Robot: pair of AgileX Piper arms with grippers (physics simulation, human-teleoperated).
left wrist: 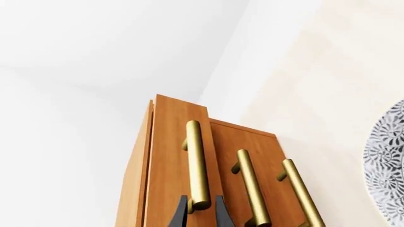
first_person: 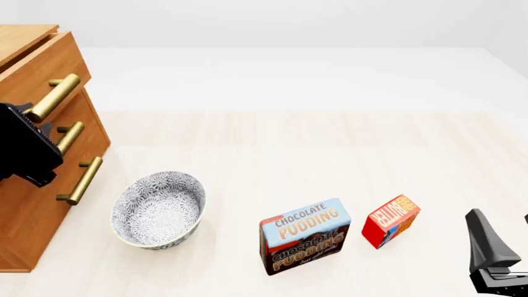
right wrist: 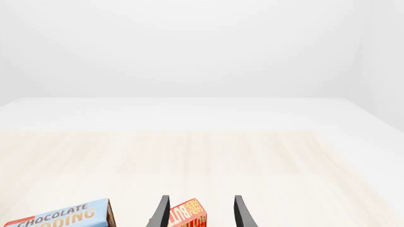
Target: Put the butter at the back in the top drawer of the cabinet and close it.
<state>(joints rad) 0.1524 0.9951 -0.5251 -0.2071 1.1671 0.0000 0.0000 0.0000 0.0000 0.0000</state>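
Note:
The orange-brown cabinet [first_person: 25,204] stands at the table's left edge. Its top drawer [first_person: 41,68] sits out a little further than the two below, as the drawer front [left wrist: 170,156] shows in the left wrist view. My left gripper [left wrist: 200,210] has a finger on each side of the near end of the top brass handle [left wrist: 197,161], shut on it; in the front view the left gripper [first_person: 31,117] is a black block at that handle [first_person: 56,94]. The red butter [first_person: 392,221] lies front right. My right gripper [first_person: 503,232] is open, short of the butter [right wrist: 188,215] and in line with it.
A patterned grey bowl [first_person: 158,209] sits just right of the cabinet, its rim [left wrist: 386,165] also showing in the left wrist view. The blue-and-brown Chocolate Pudding box [first_person: 305,235] stands left of the butter. Two lower drawer handles [first_person: 81,179] stick out of the cabinet front.

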